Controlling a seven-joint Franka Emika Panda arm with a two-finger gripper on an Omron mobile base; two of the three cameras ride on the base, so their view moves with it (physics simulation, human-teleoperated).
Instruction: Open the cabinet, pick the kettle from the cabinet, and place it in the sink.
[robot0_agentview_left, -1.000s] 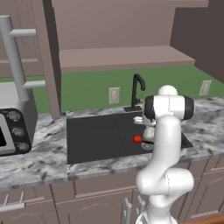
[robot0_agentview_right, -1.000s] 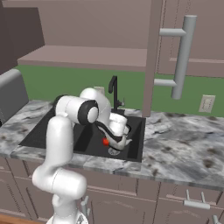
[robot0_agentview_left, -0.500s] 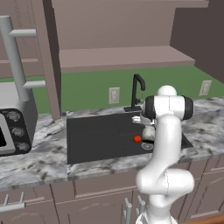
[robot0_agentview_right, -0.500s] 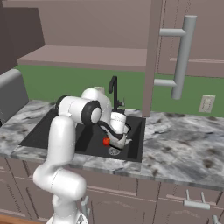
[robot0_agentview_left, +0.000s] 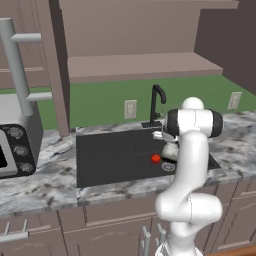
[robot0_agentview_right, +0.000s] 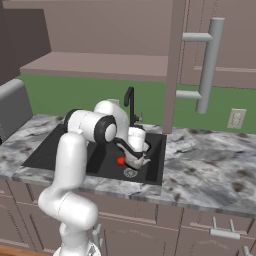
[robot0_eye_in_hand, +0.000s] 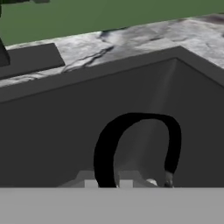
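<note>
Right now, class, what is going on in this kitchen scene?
A white robot arm reaches down into the dark sink, lowering the kettle near the drain at the basin's right end. In the hand view, the kettle's black arched handle sits right at the gripper, which seems to hold it, though its grip is not clear. A small red ball lies in the basin beside the kettle. The cabinet above stands open.

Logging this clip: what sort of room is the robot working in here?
A simulated home kitchen, most likely. A dark sink with a black gooseneck faucet sits in a grey marbled counter, an open wall cabinet hangs above it, and a kettle is down in the basin.
</note>
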